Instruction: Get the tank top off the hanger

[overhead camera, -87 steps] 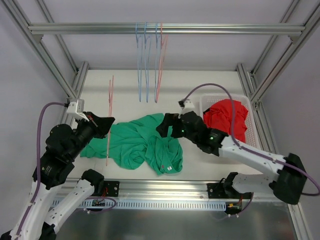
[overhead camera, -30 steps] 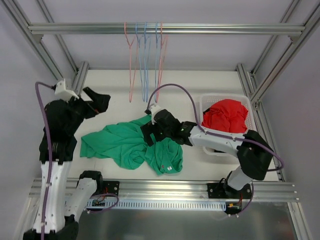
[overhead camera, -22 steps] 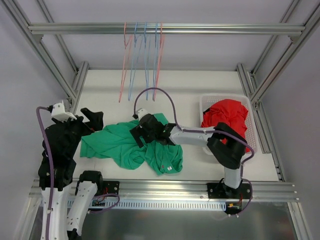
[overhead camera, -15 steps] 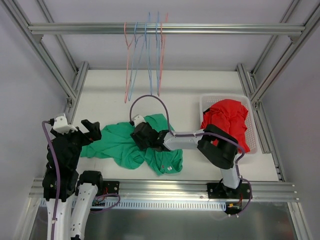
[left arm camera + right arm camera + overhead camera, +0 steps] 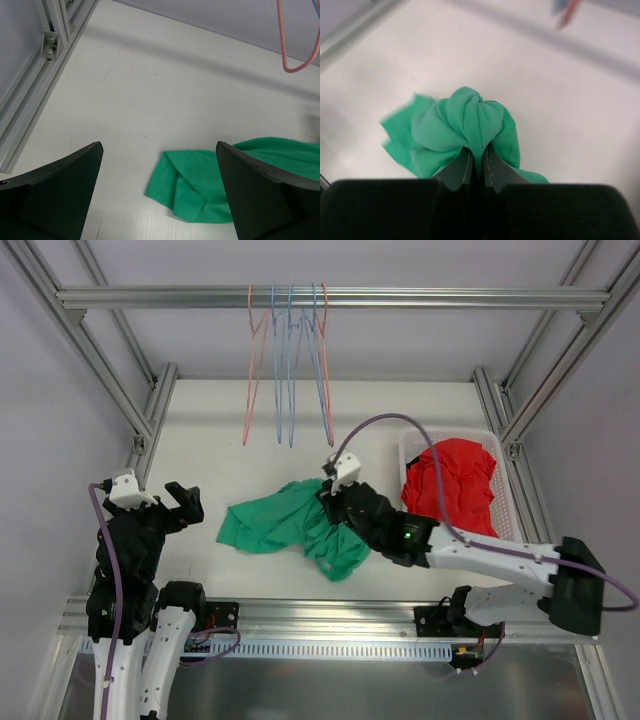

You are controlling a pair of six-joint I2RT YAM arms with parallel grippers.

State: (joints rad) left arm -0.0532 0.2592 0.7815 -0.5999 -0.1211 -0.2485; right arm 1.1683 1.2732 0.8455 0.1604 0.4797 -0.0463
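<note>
The green tank top is being lifted off the white table, off any hanger. My right gripper is shut on a gathered fold at its right end; in the right wrist view the cloth bulges out from between the closed jaws of that gripper. A pink hanger hangs with several blue and pink ones from the top rail. My left gripper stands open at the near left, apart from the cloth. In the left wrist view this gripper holds nothing, and the tank top's left tip lies ahead of it.
A white basket at the right holds a red garment. Aluminium frame posts run along both sides of the table. The pink hanger's lower loop shows at the top right of the left wrist view.
My right gripper shut on the tank top and dragged it rightward, bunching it. The left arm drew back toward the near left. The hangers on the rail are swinging.
</note>
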